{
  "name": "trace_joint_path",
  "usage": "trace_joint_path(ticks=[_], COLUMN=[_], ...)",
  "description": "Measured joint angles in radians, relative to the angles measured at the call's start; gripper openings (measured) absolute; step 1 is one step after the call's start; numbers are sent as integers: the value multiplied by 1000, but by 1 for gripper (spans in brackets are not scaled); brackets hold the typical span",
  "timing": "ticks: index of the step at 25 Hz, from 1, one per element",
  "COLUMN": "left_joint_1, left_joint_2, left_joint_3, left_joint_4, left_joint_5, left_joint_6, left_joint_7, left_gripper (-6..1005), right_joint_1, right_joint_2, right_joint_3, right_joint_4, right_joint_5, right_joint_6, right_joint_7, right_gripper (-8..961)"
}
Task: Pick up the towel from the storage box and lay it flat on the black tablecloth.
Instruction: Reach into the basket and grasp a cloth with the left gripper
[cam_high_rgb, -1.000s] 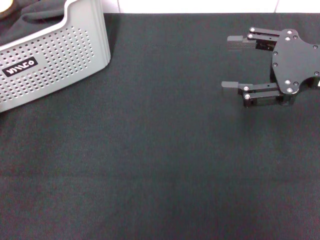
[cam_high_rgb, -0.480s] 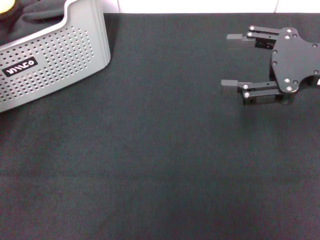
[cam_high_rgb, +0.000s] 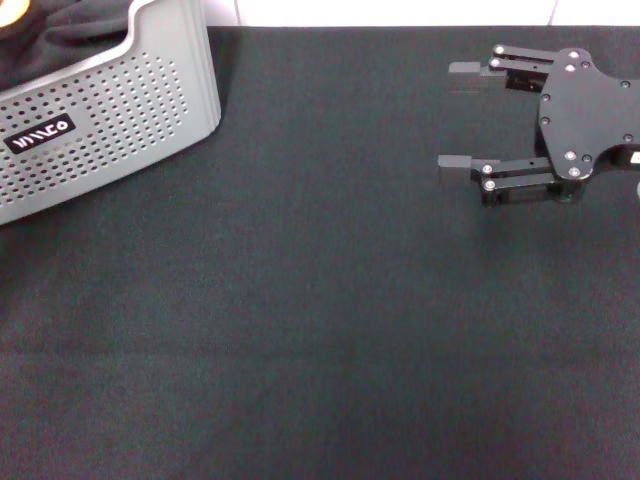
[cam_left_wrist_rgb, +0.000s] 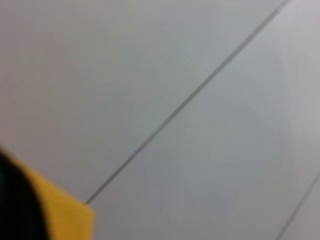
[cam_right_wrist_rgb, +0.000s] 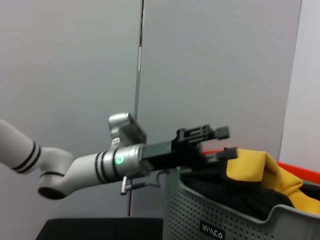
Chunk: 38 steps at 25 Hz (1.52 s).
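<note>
Head view: right gripper (cam_high_rgb: 457, 116) hovers over the black tablecloth (cam_high_rgb: 320, 330), the storage box (cam_high_rgb: 110, 120) sits at the far left corner.

From my seat I see the right jaws spread wide apart, holding nothing, well apart from the box. My right wrist view shows the left gripper (cam_right_wrist_rgb: 220, 142) reaching over the box rim, right at the yellow-orange face of the towel (cam_right_wrist_rgb: 255, 167), which is bunched up inside the box on top of a dark fabric bundle (cam_right_wrist_rgb: 235, 192). The left jaws have not closed on it.
</note>
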Motion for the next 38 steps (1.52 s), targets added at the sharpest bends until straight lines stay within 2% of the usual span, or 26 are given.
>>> trace_joint_path(ticks=[5, 6, 8, 12, 16, 17, 18, 22, 29, 30, 34, 38], left_joint_1=[-9, -4, 7, 59, 93, 93, 114, 148, 205, 207, 207, 227], left_joint_2=[-1, -2, -1, 3, 6, 6, 7, 7, 1, 0, 0, -2], left_joint_3=[42, 75, 105, 205, 234, 234, 227, 205, 209, 214, 223, 280], left_joint_4=[97, 175, 240, 448, 565, 565, 588, 596, 546, 514, 466, 453], left_joint_5=[-9, -19, -20, 11, 81, 81, 95, 98, 101, 92, 60, -40], left_joint_6=[-27, -73, -115, -283, -363, -363, -367, -374, -387, -386, -364, -359], left_joint_7=[-11, -23, -26, -5, 43, 43, 121, 257, 636, 725, 898, 1090], left_gripper=[694, 694, 694, 694, 694, 694, 694, 693, 693, 693, 693, 693], right_joint_1=[1, 2, 2, 2, 4, 5, 5, 8, 36, 40, 59, 68], right_joint_2=[-1, -1, -1, -1, -2, -2, -2, -2, -2, -2, -2, -3], right_joint_3=[5, 10, 20, 26, 32, 40, 42, 54, 71, 74, 80, 80], right_joint_4=[8, 10, 13, 16, 27, 30, 30, 40, 66, 71, 91, 100], right_joint_5=[1, 1, 1, 1, 1, 1, 1, 1, -6, -7, -8, -8], right_joint_6=[0, -1, -2, -2, 4, 5, 5, 5, 11, 11, 23, 42], right_joint_7=[0, 0, 0, 0, -9, -12, -13, -15, -17, -17, -16, -15], right_gripper=[808, 808, 808, 808, 808, 808, 808, 807, 807, 807, 807, 806])
